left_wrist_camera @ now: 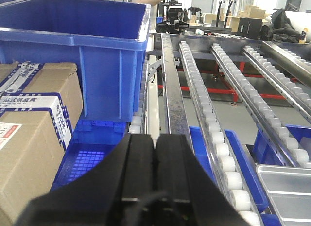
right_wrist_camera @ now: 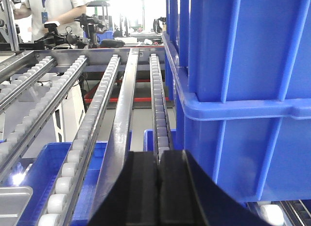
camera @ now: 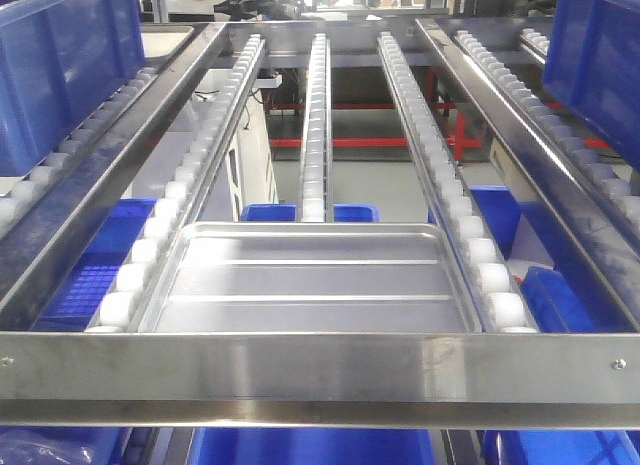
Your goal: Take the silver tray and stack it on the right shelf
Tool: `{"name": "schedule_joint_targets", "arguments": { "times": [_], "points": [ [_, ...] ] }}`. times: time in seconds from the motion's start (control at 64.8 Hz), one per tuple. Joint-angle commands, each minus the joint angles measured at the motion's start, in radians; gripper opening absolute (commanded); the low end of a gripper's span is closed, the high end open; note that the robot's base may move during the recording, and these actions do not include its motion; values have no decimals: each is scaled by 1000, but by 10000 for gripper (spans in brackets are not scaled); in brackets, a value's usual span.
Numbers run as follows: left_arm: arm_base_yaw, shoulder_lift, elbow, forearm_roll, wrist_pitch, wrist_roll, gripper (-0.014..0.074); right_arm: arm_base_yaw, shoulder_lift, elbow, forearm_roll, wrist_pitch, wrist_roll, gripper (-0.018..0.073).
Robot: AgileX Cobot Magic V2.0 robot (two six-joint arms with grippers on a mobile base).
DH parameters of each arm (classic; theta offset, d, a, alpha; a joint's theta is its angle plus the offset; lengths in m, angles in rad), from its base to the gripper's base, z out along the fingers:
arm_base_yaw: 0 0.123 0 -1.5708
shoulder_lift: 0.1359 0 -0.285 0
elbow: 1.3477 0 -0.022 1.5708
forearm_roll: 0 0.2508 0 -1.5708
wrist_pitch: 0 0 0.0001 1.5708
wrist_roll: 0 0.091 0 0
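The silver tray [camera: 305, 282], shiny with two long ridges, lies flat on the roller rails of the rack straight ahead, against its front bar [camera: 320, 367], which shows one screw at each end. Its corner shows in the left wrist view [left_wrist_camera: 286, 189] and in the right wrist view [right_wrist_camera: 12, 204]. The rack to the right [camera: 575, 145] has white roller rails; its front bar is out of view. My left gripper [left_wrist_camera: 155, 143] is shut and empty, left of the tray. My right gripper [right_wrist_camera: 159, 160] is shut and empty, right of the tray. Neither shows in the front view.
A large blue crate [right_wrist_camera: 243, 80] sits on the right rack, close beside my right gripper. Another blue crate [left_wrist_camera: 73, 56] sits on the left rack behind cardboard boxes [left_wrist_camera: 29, 138]. Blue bins [camera: 300, 445] lie below the rails. A person [right_wrist_camera: 53, 12] stands far behind.
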Motion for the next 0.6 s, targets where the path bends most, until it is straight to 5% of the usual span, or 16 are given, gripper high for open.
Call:
{"name": "schedule_joint_targets", "arguments": {
  "times": [0.0, 0.586],
  "points": [
    [-6, -3, 24, -6, -89, 3, -100, -7, -17, -2, -1, -87, -9, 57],
    [-6, -3, 24, -6, -89, 3, -100, -7, -17, -2, -1, -99, -8, 57]
  ]
}}
